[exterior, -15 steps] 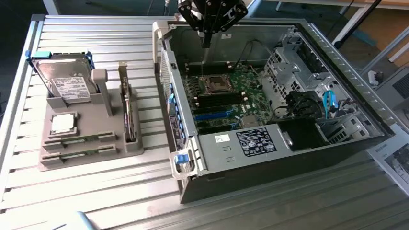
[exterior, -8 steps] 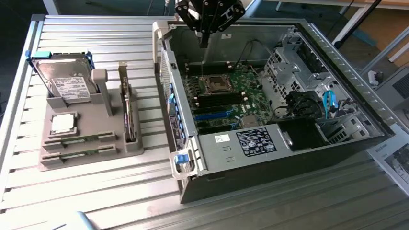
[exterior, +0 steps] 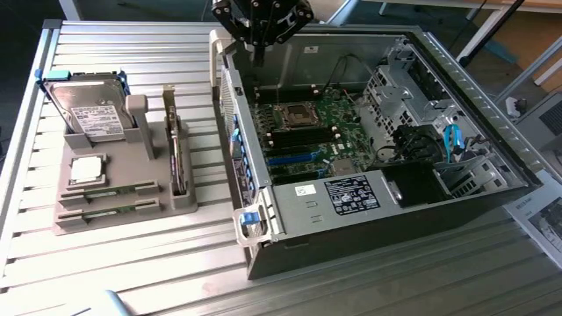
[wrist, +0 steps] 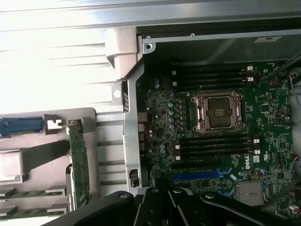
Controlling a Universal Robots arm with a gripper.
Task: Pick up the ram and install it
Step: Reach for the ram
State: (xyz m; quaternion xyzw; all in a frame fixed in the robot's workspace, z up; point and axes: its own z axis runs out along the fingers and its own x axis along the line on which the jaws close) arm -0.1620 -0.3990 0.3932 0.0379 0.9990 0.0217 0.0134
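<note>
Over the edge of the open dark metal computer case (exterior: 369, 247), your black gripper (exterior: 260, 52) hangs fully closed, holding nothing. The narrow green ram sticks lie close together in the grey plastic holder (exterior: 105, 225). Risk: descending with closed jaws, you would strike the case.

A ram stick (wrist: 33, 193) sits in the gray holder (wrist: 47, 148) near the motherboard (wrist: 211, 141).

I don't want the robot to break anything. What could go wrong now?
1. The shut gripper hangs by the case wall and could bump it heading for the ram sticks.
2. The sticks lie close together in the tray beside a tall card, which might get knocked.
</note>
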